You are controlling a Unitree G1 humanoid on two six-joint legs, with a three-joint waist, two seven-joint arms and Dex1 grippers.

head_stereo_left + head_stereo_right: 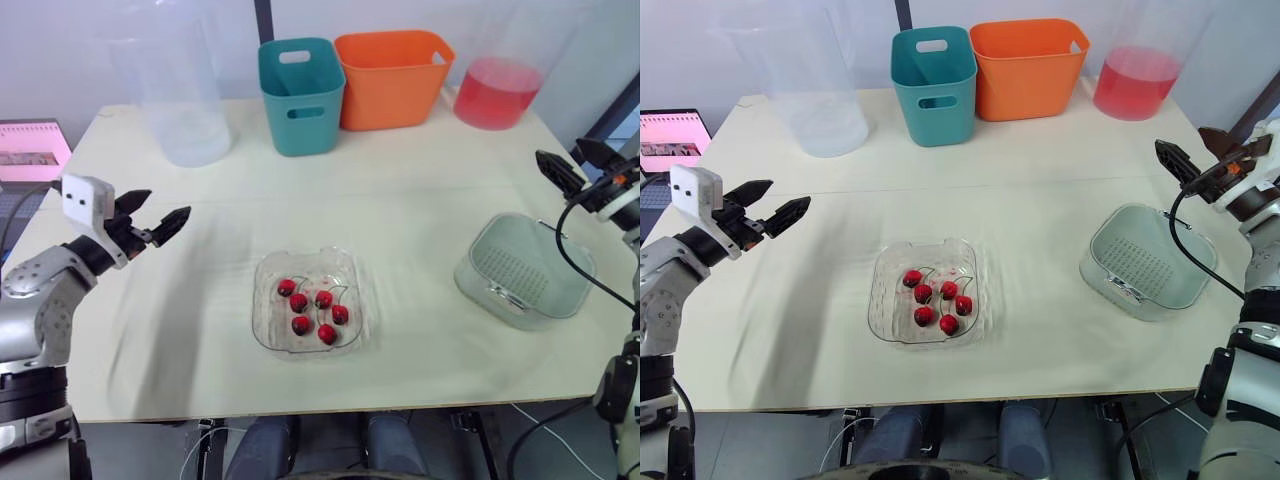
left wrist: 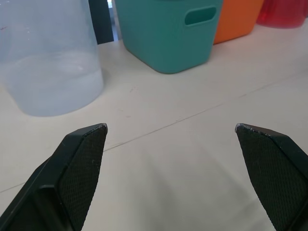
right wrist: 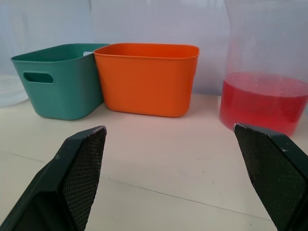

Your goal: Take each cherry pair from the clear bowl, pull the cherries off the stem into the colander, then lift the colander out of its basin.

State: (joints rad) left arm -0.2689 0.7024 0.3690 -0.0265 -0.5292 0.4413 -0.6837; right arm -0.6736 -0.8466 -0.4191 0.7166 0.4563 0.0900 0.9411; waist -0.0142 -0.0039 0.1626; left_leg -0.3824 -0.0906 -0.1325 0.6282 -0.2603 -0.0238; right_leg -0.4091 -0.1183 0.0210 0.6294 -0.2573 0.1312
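Observation:
A clear square bowl (image 1: pixel 262 330) sits at the table's front centre with several red cherries (image 1: pixel 311 309) on thin stems inside. To its right stands the pale green colander (image 1: pixel 520 270) nested in its clear basin (image 1: pixel 478 291). My left gripper (image 1: pixel 153 218) hovers open over the table's left side, well left of the bowl, with nothing between its fingers (image 2: pixel 79 168). Over the right edge, above and beyond the colander, my right gripper (image 1: pixel 575 162) is open and empty, its fingers (image 3: pixel 77 173) spread wide.
Along the back stand a clear water jug (image 1: pixel 180 95), a teal bin (image 1: pixel 300 92), an orange bin (image 1: pixel 392 76) and a jug of red liquid (image 1: pixel 500 88). A laptop (image 1: pixel 30 150) sits off the table's left edge.

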